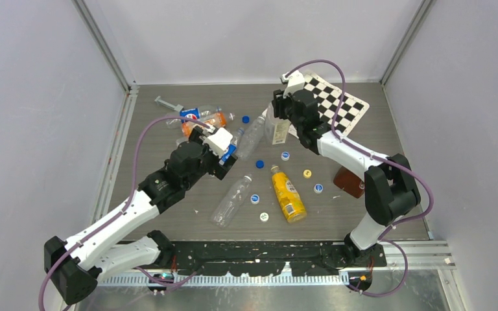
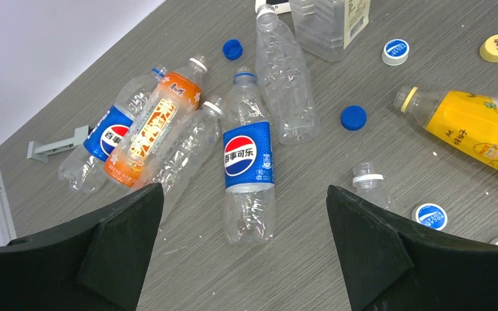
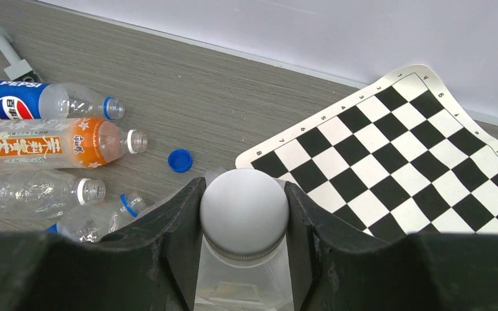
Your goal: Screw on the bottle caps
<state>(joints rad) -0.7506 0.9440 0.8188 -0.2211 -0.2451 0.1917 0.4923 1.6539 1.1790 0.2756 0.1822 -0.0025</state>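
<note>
Checkerboard mat (image 3: 402,149), yellow bottle (image 1: 287,195), Pepsi bottles (image 2: 249,162), orange-labelled bottle (image 2: 159,126), grey table (image 1: 324,227)

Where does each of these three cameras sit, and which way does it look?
Top external: above, behind; looks down at the table; both arms show.
Left wrist: on the left arm, over lying Pepsi bottles; open left hand shows.
Right wrist: on the right arm, facing the white cap in the right hand.
Both wrists share the orange-labelled bottle.

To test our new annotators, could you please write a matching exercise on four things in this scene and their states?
1. left gripper
2. right gripper
3. yellow bottle
4. checkerboard

a. lying on its side
b. shut on white cap
c. flat by the far wall
d. open, empty

Pairs: 1-d, 2-b, 3-a, 4-c
</note>
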